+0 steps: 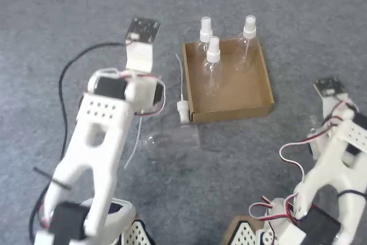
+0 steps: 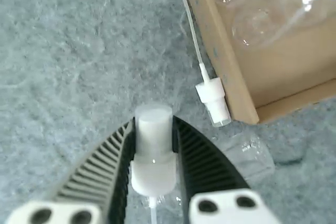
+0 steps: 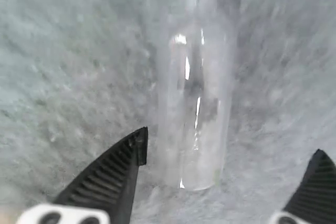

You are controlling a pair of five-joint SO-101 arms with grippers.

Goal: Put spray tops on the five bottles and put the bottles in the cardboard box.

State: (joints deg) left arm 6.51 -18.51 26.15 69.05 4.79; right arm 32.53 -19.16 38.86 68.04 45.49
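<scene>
Three bottles already wearing white spray tops stand upright in the cardboard box (image 1: pixel 255 104): the back-left bottle (image 1: pixel 205 35), the middle bottle (image 1: pixel 213 64) just in front of it, and the back-right bottle (image 1: pixel 248 38) near the far right corner; a loose spray top (image 1: pixel 183 109) lies on the grey desk (image 1: pixel 298 21) just outside the box's left wall, its thin tube running back along that wall; close to the box's near left corner an uncapped clear bottle (image 1: pixel 178 136) lies on its side on the desk; the left tool (image 2: pixel 152 125) is clamped on another spray top (image 2: pixel 153 150), its ribbed black fingers (image 2: pixel 199 156) pressing either side of the white cap, and it hangs over the desk just left of the lying bottle and the loose top; the left arm (image 1: pixel 97 136) stretches forward from the near left edge, with a black cable looping beside it; over on the right, a fifth bottle (image 3: pixel 197 93), clear and without a top, is on the desk in front of the right tool (image 3: pixel 231 145), whose fingers are spread wide to either side of it; I cannot tell whether that bottle stands or lies; the right arm (image 1: pixel 338 159) is hunched at the near right of the desk, well apart from the box, with red and white wires trailing from it.
</scene>
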